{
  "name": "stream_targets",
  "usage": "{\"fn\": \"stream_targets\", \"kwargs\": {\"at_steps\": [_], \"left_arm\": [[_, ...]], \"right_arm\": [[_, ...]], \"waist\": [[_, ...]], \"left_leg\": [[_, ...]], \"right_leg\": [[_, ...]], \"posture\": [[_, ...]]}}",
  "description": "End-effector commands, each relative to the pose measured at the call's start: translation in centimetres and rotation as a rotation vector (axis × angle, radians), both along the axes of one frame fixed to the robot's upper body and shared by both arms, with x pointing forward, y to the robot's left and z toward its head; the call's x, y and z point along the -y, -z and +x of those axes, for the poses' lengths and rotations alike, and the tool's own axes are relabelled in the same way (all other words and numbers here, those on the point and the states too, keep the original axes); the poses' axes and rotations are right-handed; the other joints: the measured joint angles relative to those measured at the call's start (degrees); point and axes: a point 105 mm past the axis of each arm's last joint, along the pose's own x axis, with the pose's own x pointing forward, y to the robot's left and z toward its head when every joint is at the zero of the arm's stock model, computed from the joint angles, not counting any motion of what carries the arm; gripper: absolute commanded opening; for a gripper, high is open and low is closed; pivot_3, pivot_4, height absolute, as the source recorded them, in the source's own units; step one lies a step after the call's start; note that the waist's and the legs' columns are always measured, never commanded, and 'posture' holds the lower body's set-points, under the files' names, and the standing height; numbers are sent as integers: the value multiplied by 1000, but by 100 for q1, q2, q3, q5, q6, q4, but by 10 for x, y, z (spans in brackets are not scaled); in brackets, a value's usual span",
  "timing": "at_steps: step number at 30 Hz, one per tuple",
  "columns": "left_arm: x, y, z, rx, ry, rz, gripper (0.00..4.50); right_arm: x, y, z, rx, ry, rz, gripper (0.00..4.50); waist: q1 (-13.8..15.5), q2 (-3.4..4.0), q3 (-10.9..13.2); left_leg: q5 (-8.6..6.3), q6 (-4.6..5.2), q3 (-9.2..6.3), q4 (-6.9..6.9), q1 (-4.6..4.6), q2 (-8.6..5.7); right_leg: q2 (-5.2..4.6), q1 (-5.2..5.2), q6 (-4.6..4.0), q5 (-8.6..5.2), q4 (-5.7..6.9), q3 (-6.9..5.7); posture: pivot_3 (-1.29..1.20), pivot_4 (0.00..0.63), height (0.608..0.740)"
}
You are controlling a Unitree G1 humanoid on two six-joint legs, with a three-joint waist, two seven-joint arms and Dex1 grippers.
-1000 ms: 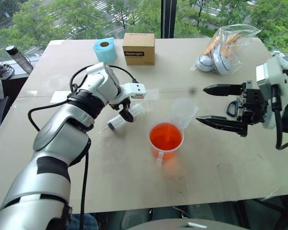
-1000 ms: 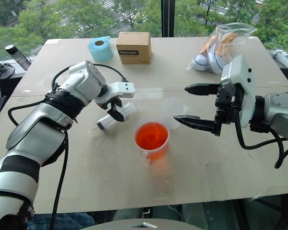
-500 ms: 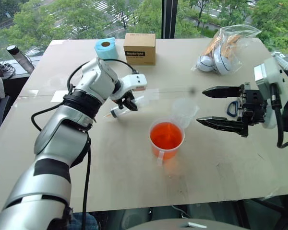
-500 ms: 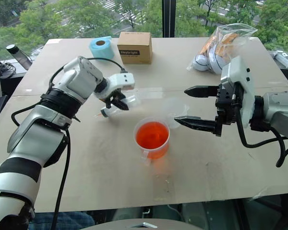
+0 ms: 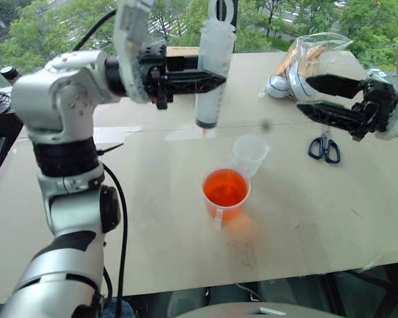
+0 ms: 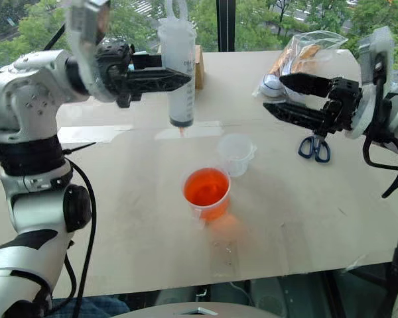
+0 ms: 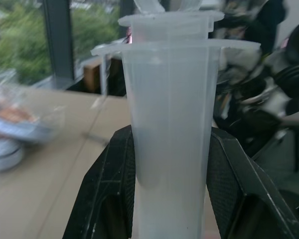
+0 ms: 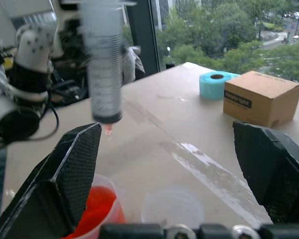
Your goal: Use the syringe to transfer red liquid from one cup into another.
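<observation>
A: Where is the syringe (image 5: 211, 63)?

B: Upright in the air, pale tip down, above the table (image 5: 305, 218) and behind the two cups. The left gripper (image 5: 209, 81) points sideways and its two black fingers (image 7: 107, 199) are pinched on the clear barrel, one on each side, around its middle.

A: And the cups?

B: The orange handled cup (image 5: 225, 193) stands on the table with the red liquid (image 5: 225, 188) in it. The small clear beaker (image 5: 250, 154) stands just behind it, on its right, very close; I cannot tell whether they touch. The syringe tip hangs well above both, a little to the left of the beaker.

A: The right gripper (image 5: 327, 98)?

B: Raised over the right side of the table, pointing toward the syringe, its fingers spread wide with nothing between them.

A: Anything else on the table?

B: Blue-handled scissors (image 5: 324, 148) under the right gripper, a clear plastic bag (image 5: 305, 59) at the far right, and a brown box (image 8: 261, 97) and a blue tape roll (image 8: 217, 83) at the far edge.
</observation>
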Motion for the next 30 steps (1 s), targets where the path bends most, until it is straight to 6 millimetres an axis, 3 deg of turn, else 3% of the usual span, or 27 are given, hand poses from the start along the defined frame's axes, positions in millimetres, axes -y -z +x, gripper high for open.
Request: {"fn": "stream_targets", "kwargs": {"at_steps": [1, 7, 14, 18, 22, 27, 30], "left_arm": [[7, 6, -22, 15, 36, -46, 1362], [26, 44, -28, 45, 2, -79, 1362], [23, 85, -31, 65, -16, 40, 1362], [23, 97, -23, 93, -41, 54, 1362], [24, 107, -28, 130, 14, 71, 1362], [21, 107, -29, 87, 60, 46, 1362], [20, 108, -24, 96, 61, 57, 1362]], "right_arm": [[4, -28, -10, 66, -44, 98, 4500], [-1, -25, -17, 23, -88, 110, 4500], [-20, -19, -32, 0, -145, 74, 4500], [-33, -3, -35, 8, -143, -25, 4500], [-39, 9, -25, 32, -116, -52, 4500], [-49, 31, -20, 67, -163, -129, 4500], [-59, 31, -20, 92, -223, -124, 4500]], "waist": [[14, 0, 0], [18, 0, -1], [10, 2, -1], [50, 2, -2], [46, 2, -2], [45, 3, -2], [27, 2, -2]], "left_leg": [[0, 0, -1, 0, 3, 0], [0, -1, 5, -2, 19, 0], [0, -1, 8, -9, 24, -1], [0, 0, 9, -8, 26, -2], [-1, 1, 10, -9, 26, -4], [-1, 1, 9, -10, 25, -4], [-1, 1, 8, -10, 25, -4]], "right_leg": [[0, 1, 0, 0, -1, 0], [-1, 15, 0, 0, -3, 7], [1, 11, -1, -1, -6, 15], [0, 14, -1, -1, -11, 15], [0, 12, -1, -1, -12, 18], [1, 11, -1, -1, -12, 16], [1, 11, -1, -1, -11, 16]], "posture": [[0, 150, 740], [0, 150, 740], [0, 150, 740], [0, 150, 740], [0, 150, 740], [0, 150, 740], [0, 150, 740]]}}
